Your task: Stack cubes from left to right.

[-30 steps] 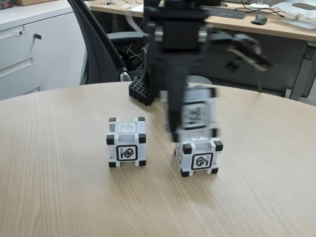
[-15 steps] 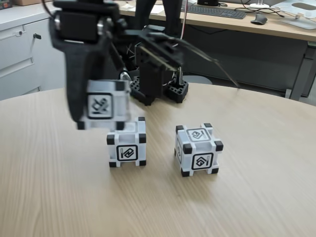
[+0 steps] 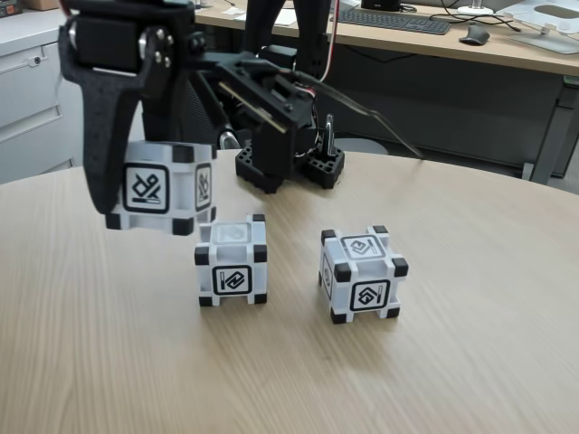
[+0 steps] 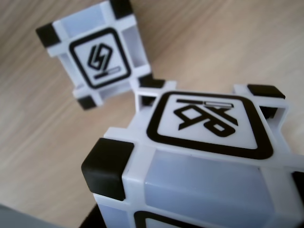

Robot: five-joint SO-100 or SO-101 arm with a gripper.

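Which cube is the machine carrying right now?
Start at the round wooden table, then find the black arm on the left of the fixed view. Its end effector holds one cube in the air; the two other cubes stand on the table.

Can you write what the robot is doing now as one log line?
gripper: shut on held cube | raised, left of middle cube | right cube: on table

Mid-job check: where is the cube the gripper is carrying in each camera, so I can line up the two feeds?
Fixed view: the carried cube hangs at left, clamped in the gripper, above the table, up-left of the middle cube.
Wrist view: the carried cube fills the lower right, close to the lens.
Shared landmark: the middle cube, on the table at upper left in the wrist view.
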